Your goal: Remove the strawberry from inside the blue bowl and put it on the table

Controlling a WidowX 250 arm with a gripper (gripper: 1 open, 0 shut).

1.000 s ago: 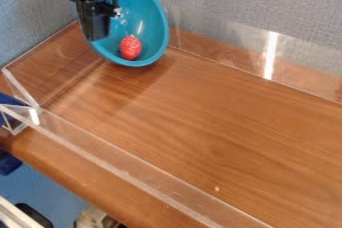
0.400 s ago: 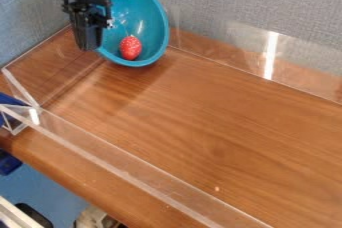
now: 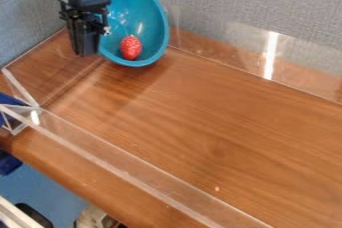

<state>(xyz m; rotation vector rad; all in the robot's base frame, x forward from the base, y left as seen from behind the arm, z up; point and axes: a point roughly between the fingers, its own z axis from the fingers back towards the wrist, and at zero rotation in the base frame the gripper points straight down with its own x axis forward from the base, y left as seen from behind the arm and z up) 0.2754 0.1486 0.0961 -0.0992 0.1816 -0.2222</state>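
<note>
1. The tabletop fills most of the frame, a broad brown wood-grain surface with a glossy sheen; its whole middle and lower right lie bare.
2. Low clear acrylic walls run along its edges, one across the upper right and one along the left and lower side, meeting at a corner at the left of the frame.
3. The blue bowl sits in the upper left, tipped up against the grey textured backdrop so its round opening faces the camera; it is smooth, glossy turquoise plastic.
4. The strawberry lies inside the bowl on its lower wall, small, red and rounded.
5. The black claw hangs at the bowl's left rim, pointing down at the tabletop beside the left acrylic wall. It holds nothing that can be seen; how far its fingers stand apart cannot be told from this angle.
</note>
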